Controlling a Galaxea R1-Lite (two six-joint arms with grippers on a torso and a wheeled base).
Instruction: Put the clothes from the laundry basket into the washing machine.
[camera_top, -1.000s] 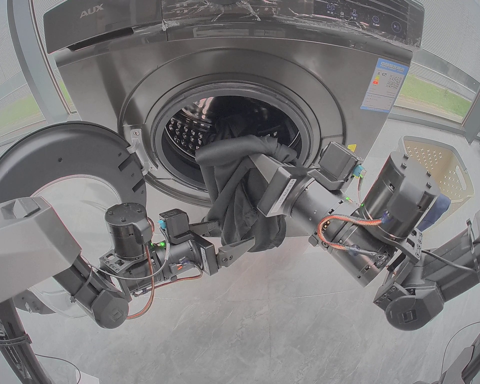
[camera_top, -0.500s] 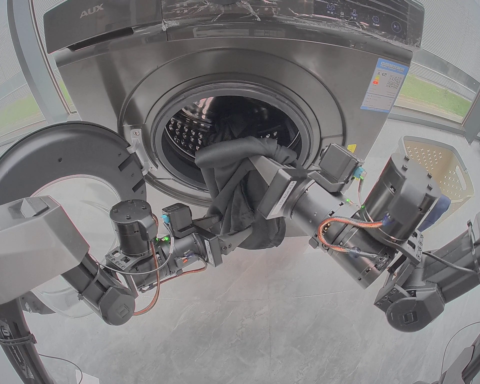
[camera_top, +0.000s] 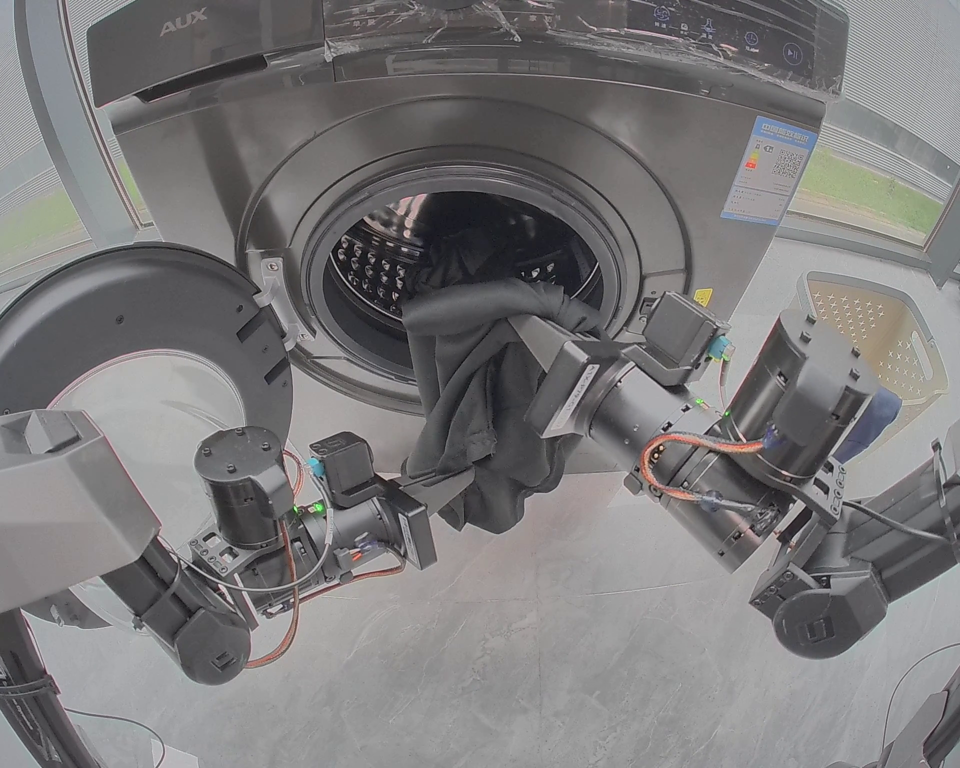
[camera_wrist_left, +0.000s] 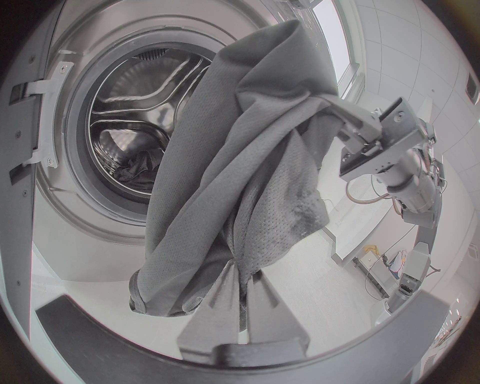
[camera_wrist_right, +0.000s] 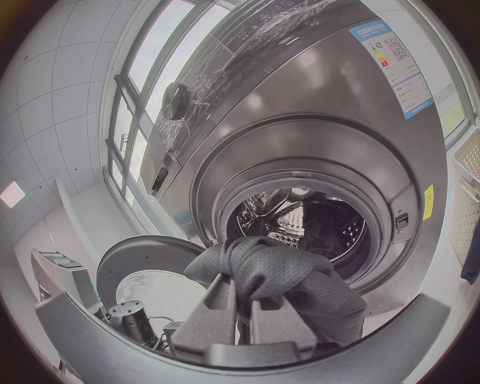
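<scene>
left gripper (camera_wrist_left: 244, 272) clenched on garment (camera_top: 470, 400) hem | right gripper (camera_wrist_right: 242, 292) clenched on its top | risk: released now, it likely drops outside washing machine (camera_top: 600, 150) onto floor (camera_top: 560, 640)

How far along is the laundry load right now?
Done: door open, dark cloth in the drum. In hand: left gripper and right gripper both shut on a dark garment hanging at the drum mouth. Left: getting it inside, then the blue item in the laundry basket.

Dark matt mesh-knit cloth garment (camera_top: 480, 400); brushed-metal washing machine (camera_top: 600, 140) — glossy steel drum (camera_top: 375, 265); pale perforated plastic laundry basket (camera_top: 880, 330)
</scene>
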